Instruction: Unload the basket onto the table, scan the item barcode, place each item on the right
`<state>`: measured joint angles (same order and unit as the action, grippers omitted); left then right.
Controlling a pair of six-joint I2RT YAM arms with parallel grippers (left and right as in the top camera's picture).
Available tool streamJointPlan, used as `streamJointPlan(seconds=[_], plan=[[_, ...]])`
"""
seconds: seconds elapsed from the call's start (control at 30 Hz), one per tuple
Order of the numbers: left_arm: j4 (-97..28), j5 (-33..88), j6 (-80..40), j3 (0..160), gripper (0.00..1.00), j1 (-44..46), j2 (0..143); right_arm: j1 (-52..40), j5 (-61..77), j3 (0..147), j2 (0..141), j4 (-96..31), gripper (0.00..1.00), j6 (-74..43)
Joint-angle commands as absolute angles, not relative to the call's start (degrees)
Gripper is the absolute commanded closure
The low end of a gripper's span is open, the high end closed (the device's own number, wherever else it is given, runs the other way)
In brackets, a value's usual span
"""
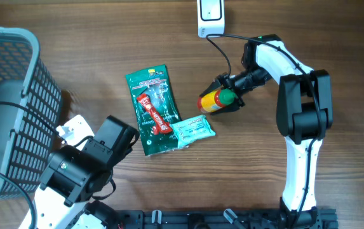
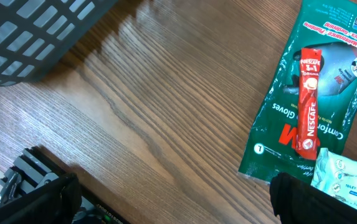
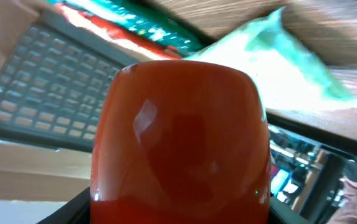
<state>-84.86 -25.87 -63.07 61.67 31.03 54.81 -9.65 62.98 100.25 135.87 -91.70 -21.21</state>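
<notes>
Left of the green glove packet (image 1: 148,79) stands the grey basket (image 1: 4,95). Below-left of the packet, the left gripper (image 2: 178,202) hovers with jaws spread wide, holding nothing. Right of the packet, the right gripper (image 1: 223,98) is clamped on the red-and-yellow bottle (image 1: 211,102). A white scanner (image 1: 211,16) sits up-right of the packet. A tissue pack (image 1: 193,130) touches its lower right corner, and a Nescafe sachet (image 1: 155,113) lies on it.

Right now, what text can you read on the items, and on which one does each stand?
"NESCAFE": on the red sachet.
"Gloves", after a partly covered "Comfor": on the green pack.
"L": in a white oval at that pack's corner.
Pale wipes pack: "TOILET TISSUE", below a partly visible "FLUSH".
Bottle: no readable text in any view.
</notes>
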Motion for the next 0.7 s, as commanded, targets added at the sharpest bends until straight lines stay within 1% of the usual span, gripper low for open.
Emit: streamJointPlan(seconds=[0.0,0.03,0.13,0.27,0.33,0.37,0.47,0.53,0.63,0.67], plan=[[-84.9,-26.5,-63.0,61.9,0.00,31.0,54.5,-9.3,56.9,100.3,134.5,-92.4,0.67,-26.1],[-84.9,-26.5,-63.0,61.9,0.00,31.0,54.5,-9.3,56.9,100.3,134.3,-92.4,0.69,-27.0],[-84.9,-26.4,-63.0,61.9,0.00,31.0,54.5,-9.4,57.0,100.3,132.6,-92.4,0.71,-27.4],[-84.9,-26.5,-63.0,61.9,0.00,31.0,54.5,-9.5,55.8,100.3,125.4,-92.4,0.72,-27.2],[-84.9,-26.4,-63.0,61.9,0.00,31.0,54.5,-9.8,52.9,100.3,121.6,-92.4,0.71,-30.5],[-84.9,-26.5,-63.0,61.9,0.00,31.0,54.5,-10.0,50.1,100.3,119.5,-92.4,0.71,-34.1],[-84.9,-26.5,-63.0,61.9,0.00,31.0,54.5,-10.3,38.6,100.3,114.8,-92.3,0.67,-51.6],[-84.9,-26.5,-63.0,61.9,0.00,31.0,54.5,-10.4,36.0,100.2,114.8,-92.3,0.67,-56.8],[-84.9,-26.5,-63.0,61.9,0.00,31.0,54.5,-10.5,23.2,100.1,115.1,-92.3,0.68,-72.8],[-84.9,-26.5,-63.0,61.9,0.00,31.0,54.5,-10.5,22.4,100.1,115.1,-92.3,0.67,-73.5]])
